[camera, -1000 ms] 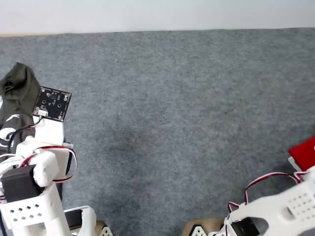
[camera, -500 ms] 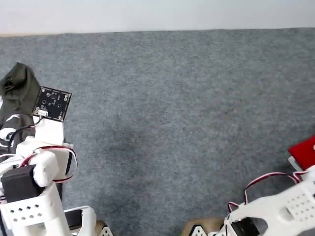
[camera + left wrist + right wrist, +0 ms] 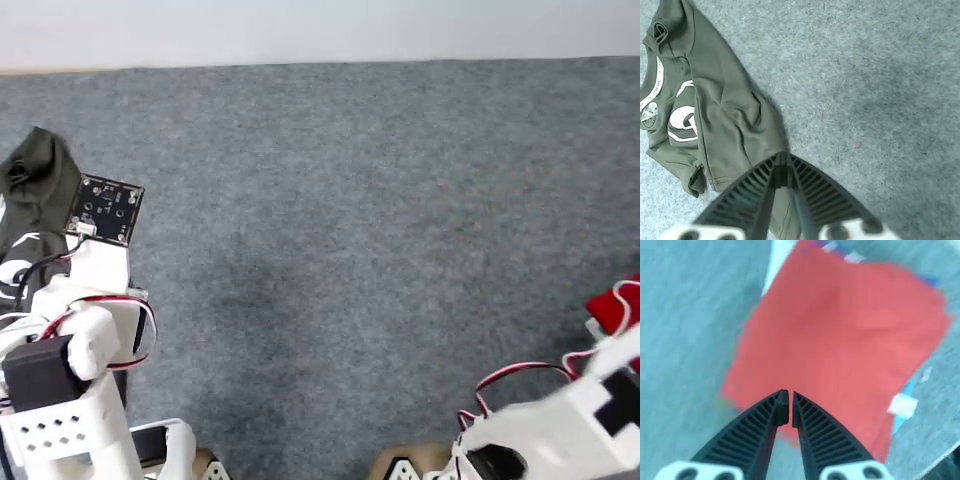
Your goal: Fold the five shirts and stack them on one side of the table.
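olive shirt [image 3: 720, 110]: rumpled, white print, on grey desk [image 3: 880, 75] | red shirt [image 3: 840, 340]: folded flat, squarish | left fingers [image 3: 762, 182]: clenched together over olive hem | right fingers [image 3: 765, 420]: clenched over red

White print [image 3: 680, 124] on the olive shirt [image 3: 725, 115], possibly lettering, is creased and unreadable. A small white tag [image 3: 902, 405] by the red shirt [image 3: 840, 340] shows nothing legible.

White right arm [image 3: 560, 440] swung higher and outward, its red-and-white cable [image 3: 510, 378] dropped, a loop now crossing the red folded shirt [image 3: 603, 308] beneath the right gripper [image 3: 785, 407].
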### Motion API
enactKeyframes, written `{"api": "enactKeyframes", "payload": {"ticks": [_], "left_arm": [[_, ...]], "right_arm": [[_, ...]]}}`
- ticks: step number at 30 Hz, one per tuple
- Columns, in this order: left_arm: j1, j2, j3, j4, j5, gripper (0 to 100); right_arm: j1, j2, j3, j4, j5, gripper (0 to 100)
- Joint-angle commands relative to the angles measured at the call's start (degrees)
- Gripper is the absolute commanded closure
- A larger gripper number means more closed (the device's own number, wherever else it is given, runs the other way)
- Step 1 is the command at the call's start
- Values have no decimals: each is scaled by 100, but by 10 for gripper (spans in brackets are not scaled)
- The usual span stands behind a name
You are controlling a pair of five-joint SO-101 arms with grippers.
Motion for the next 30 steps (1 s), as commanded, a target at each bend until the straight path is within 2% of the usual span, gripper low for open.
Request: {"api": "enactKeyframes", "payload": {"ticks": [1,5,12,15,19,24,30], "left_arm": [[0,-26,-4,-123,-62,997],[-440,-18,303,-211,-211,996],[-2084,-18,1516,-1371,-1670,987],[-2611,-18,1763,-1626,-2198,914],[-3156,-9,2141,-2224,-2330,836],[-3429,-9,2958,-3112,-2426,808],[-3429,360,2985,-3244,-2470,810]], "right_arm": [[-409,-532,-299,971,448,984],[-593,-866,-105,1121,440,984],[-848,-1631,695,1121,448,984],[-910,-1947,1090,1121,457,980],[-1033,-2237,1670,1121,457,980],[-1314,-2580,2189,1121,448,983],[-1807,-3002,2418,1121,448,983]]}}
